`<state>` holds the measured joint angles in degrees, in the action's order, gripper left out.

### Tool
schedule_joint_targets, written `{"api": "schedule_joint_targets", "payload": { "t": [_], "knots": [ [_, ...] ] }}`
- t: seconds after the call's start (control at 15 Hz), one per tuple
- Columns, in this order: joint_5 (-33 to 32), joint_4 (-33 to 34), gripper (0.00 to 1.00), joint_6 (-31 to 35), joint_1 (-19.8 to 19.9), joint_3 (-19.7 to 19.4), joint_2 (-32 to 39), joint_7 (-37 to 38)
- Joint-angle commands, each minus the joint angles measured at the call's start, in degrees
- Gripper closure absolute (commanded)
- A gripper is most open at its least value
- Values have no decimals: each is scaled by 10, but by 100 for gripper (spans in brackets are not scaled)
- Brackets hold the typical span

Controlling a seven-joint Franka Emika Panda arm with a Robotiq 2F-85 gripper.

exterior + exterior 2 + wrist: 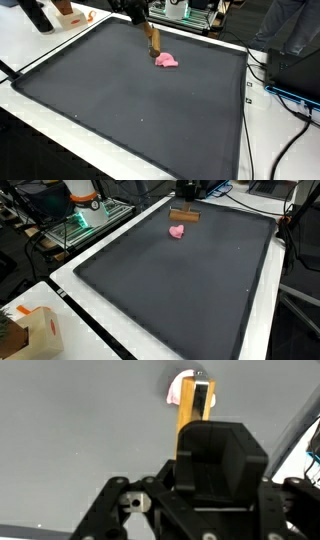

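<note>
Wooden roller [188, 415] is pinched by the gripper [198, 422], sticking out toward 12 o'clock in the wrist view, its far end just beside a pink lump [173, 388] on the dark mat [70, 420].

A: Surface?
B: White table [45, 120], with a dark mat [140, 100] covering most of it.
A: On the mat?
B: A pink lump [166, 60], close to the mat's far edge in both exterior views. A wooden roller [153, 40] is just beside it; can't tell if it touches the mat.
A: Off the mat?
B: A box [35, 330] on the table past a mat corner. Cables [265, 75] along one mat edge.
</note>
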<state>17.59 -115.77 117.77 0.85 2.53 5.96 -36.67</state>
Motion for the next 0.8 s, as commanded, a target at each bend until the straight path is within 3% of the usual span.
{"api": "schedule_joint_targets", "payload": {
  "t": [0.0, 0.4, 0.47, 0.53, 0.73],
  "knots": [
    [-39, -57, 76, 26, -19, 9, -67, 50],
    [-88, -90, 76, 41, -46, 23, -120, 125],
    [-75, -84, 76, 20, -49, 21, -122, 99],
    [-70, -64, 51, 24, -47, 16, -94, 100],
    [-70, -69, 51, 24, -53, 17, -105, 100]
  ]
}}
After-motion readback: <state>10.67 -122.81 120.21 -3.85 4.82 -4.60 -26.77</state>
